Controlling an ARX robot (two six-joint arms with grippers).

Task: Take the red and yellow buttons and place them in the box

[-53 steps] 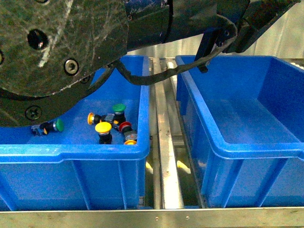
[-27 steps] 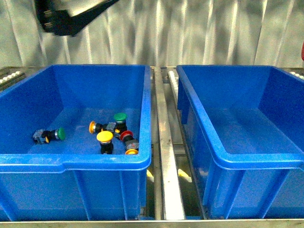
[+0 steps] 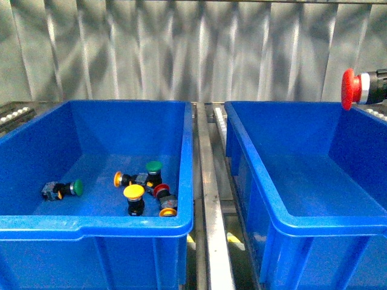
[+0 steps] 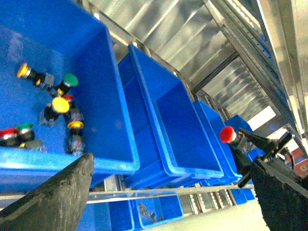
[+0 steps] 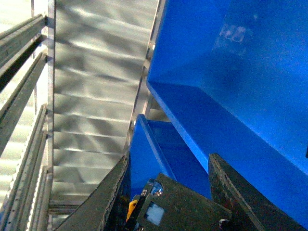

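Observation:
A red button (image 3: 347, 89) hangs at the right edge of the front view, above the far right rim of the empty blue box (image 3: 302, 175). My right gripper (image 5: 168, 192) is shut on the button's black body (image 5: 178, 207); its fingers lie beyond the edge of the front view. The left wrist view shows the same red button (image 4: 227, 134) held by the right gripper (image 4: 239, 143). Several buttons lie in the left blue bin (image 3: 97, 121): a yellow button (image 3: 133, 192), another yellow button (image 3: 118, 179) and a red button (image 3: 160, 191). My left gripper (image 4: 173, 202) is open and holds nothing.
Green buttons (image 3: 153, 166) (image 3: 77, 186) lie among the others in the left bin. A metal rail (image 3: 208, 199) runs between the two bins. A grey curtain hangs behind them. More blue bins (image 4: 231, 125) stand further along the rack.
The dark arm that filled the top of the front view has left it. The red button has come in from the right edge, over the box's rim.

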